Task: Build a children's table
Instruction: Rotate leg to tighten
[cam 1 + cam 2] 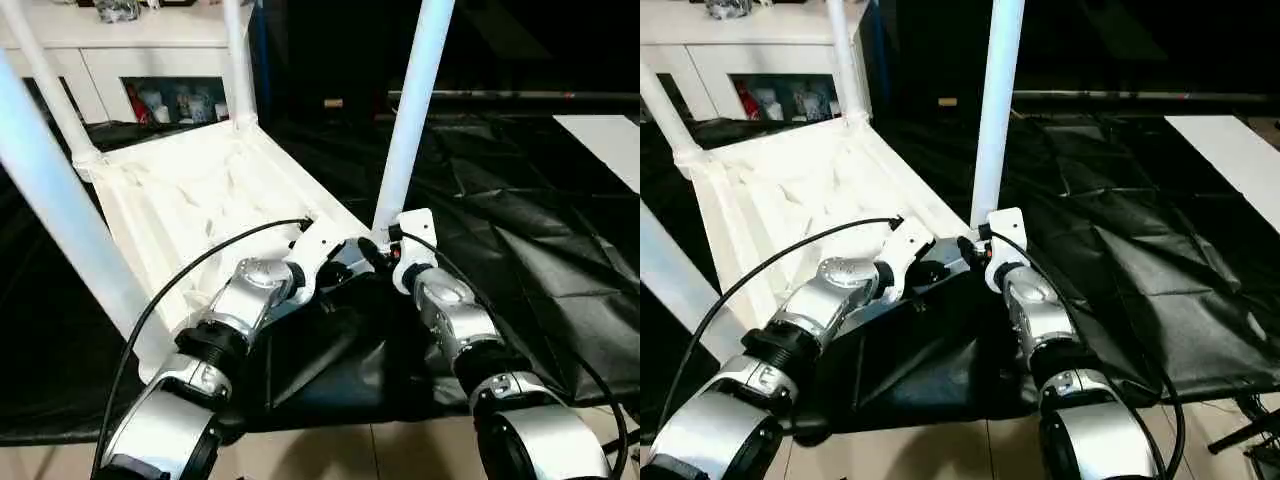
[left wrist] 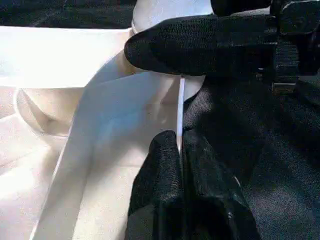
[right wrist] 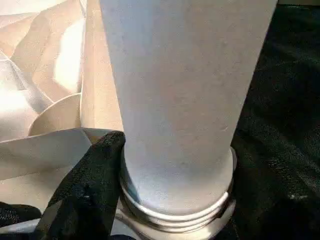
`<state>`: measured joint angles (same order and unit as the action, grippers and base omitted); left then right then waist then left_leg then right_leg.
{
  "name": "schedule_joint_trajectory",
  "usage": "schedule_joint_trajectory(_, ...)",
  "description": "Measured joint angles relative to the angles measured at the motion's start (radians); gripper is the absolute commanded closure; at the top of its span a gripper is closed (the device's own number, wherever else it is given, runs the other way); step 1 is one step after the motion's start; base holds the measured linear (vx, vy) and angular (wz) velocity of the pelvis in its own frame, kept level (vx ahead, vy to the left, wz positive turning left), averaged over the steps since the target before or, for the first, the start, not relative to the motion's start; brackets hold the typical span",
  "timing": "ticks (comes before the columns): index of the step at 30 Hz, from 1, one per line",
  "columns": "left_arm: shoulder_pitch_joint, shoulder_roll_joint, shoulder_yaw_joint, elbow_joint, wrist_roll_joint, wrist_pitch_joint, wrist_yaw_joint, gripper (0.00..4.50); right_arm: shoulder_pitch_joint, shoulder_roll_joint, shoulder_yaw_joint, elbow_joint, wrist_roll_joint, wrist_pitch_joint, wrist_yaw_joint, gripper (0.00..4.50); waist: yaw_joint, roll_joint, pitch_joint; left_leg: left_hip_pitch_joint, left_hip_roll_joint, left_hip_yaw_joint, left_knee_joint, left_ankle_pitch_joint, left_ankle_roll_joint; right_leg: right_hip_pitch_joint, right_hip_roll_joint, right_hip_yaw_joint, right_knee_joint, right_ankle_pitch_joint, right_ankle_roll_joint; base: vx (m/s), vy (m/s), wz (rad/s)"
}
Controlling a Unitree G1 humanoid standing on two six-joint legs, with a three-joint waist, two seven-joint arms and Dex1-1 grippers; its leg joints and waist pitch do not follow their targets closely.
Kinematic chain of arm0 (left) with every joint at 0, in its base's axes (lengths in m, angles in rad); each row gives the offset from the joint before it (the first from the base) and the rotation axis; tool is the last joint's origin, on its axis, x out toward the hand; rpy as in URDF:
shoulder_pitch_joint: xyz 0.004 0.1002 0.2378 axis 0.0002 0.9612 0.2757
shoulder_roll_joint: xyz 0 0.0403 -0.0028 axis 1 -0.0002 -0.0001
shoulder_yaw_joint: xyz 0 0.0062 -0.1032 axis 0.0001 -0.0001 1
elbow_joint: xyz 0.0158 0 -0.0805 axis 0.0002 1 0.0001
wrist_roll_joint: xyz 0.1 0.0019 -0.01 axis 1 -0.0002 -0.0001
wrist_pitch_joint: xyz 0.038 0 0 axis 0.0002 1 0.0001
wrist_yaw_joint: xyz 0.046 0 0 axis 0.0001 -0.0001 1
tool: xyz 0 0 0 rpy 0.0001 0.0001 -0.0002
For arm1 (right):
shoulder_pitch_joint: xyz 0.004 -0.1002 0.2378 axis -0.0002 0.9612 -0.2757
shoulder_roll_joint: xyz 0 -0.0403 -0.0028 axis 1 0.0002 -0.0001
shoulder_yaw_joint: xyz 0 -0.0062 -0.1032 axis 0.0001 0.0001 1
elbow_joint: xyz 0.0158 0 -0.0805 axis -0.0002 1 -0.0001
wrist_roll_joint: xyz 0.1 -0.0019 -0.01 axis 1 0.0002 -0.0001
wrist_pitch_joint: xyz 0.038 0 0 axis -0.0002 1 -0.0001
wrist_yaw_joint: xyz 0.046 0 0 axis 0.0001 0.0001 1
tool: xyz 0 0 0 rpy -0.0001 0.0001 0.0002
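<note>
The children's table lies upside down, its white tabletop [image 1: 190,200] showing the ribbed underside. Three legs stand in the sockets at the near left [image 1: 60,200], far left [image 1: 50,90] and back [image 1: 238,60]. A fourth leg [image 1: 410,120] rises from the near right corner, with a threaded ring [image 3: 175,212] at its base. My left gripper [image 2: 180,142] is shut on the tabletop's thin rim beside that corner. My right gripper [image 1: 385,245] sits around the base of this leg, one finger [image 3: 95,175] pressed against it; the other finger is hidden.
A crumpled black sheet [image 1: 520,220] covers the work table under and to the right of the children's table. A white cabinet [image 1: 130,60] stands behind at the far left. A white board [image 1: 610,140] lies at the far right. Tiled floor [image 1: 400,450] runs along the near edge.
</note>
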<state>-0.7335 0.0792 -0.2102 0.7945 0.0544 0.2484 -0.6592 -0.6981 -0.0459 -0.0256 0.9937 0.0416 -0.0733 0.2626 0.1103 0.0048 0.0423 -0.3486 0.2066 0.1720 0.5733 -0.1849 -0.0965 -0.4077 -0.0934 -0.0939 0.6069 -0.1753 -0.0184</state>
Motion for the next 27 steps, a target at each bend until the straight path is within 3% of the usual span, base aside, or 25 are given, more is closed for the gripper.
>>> schedule_joint_trajectory(1,0.0,0.005,0.0,0.001,0.0,-0.005,-0.009,4.5,0.0,0.0,0.0,0.0,0.0,-0.003,0.007,1.4,0.0,0.0,0.0,0.0,0.0,0.0,0.0,0.0,0.0,0.0,0.0,0.0,0.0,0.0,0.0,0.0,0.0,0.0)
schedule_joint_trajectory(2,0.002,0.011,0.0,0.0,0.0,-0.009,-0.017,4.5,0.001,-0.002,0.0,0.0,0.002,-0.005,0.019,1.03,0.0,0.0,0.0,0.0,0.0,0.0,0.0,0.0,0.0,0.0,0.0,0.0,0.0,0.0,0.0,0.0,0.0,0.0)
schedule_joint_trajectory(7,0.031,0.07,0.005,-0.03,-0.014,-0.037,-0.11,4.5,0.01,-0.042,0.01,-0.004,0.016,-0.019,0.23,0.71,-0.01,0.0,0.001,0.0,0.0,0.0,-0.001,0.0,0.0,-0.001,0.001,0.0,0.0,0.0,0.0,0.0,0.0,0.0)
schedule_joint_trajectory(11,0.079,0.136,0.005,-0.094,-0.031,-0.049,-0.225,4.5,0.029,-0.131,0.071,-0.052,0.028,-0.019,0.469,0.34,-0.016,0.0,0.001,0.0,0.001,0.0,-0.001,0.0,0.0,-0.001,0.001,0.0,0.001,0.0,0.0,0.0,0.0,0.0)
schedule_joint_trajectory(15,0.134,0.197,-0.008,-0.176,-0.06,-0.045,-0.356,4.5,0.04,-0.188,0.114,-0.122,0.041,-0.018,0.658,0.34,-0.009,0.001,0.001,-0.001,0.001,0.0,-0.001,0.0,0.0,-0.001,0.001,0.0,0.001,0.0,-0.001,0.0,0.0,0.0)
schedule_joint_trajectory(19,0.173,0.242,-0.027,-0.241,-0.08,-0.036,-0.472,4.5,0.052,-0.228,0.122,-0.159,0.048,-0.018,0.791,0.49,0.006,0.0,0.002,-0.002,0.001,0.001,0.0,0.0,0.0,-0.002,0.0,0.0,0.001,-0.001,-0.001,0.0,0.0,0.0)
schedule_joint_trajectory(22,0.193,0.257,-0.03,-0.274,-0.082,-0.029,-0.494,4.5,0.06,-0.235,0.13,-0.161,0.058,-0.018,0.846,0.59,0.005,-0.001,0.003,-0.002,0.001,0.001,0.0,0.0,0.0,-0.002,0.0,0.0,0.001,-0.001,-0.001,0.0,0.0,0.0)
schedule_joint_trajectory(27,0.21,0.269,-0.03,-0.306,-0.084,-0.021,-0.496,4.5,0.066,-0.244,0.153,-0.173,0.062,-0.019,0.881,1.15,0.004,-0.004,0.004,-0.001,0.001,0.0,0.0,0.0,0.0,-0.001,0.0,0.0,0.001,-0.001,-0.001,0.0,0.0,0.0)
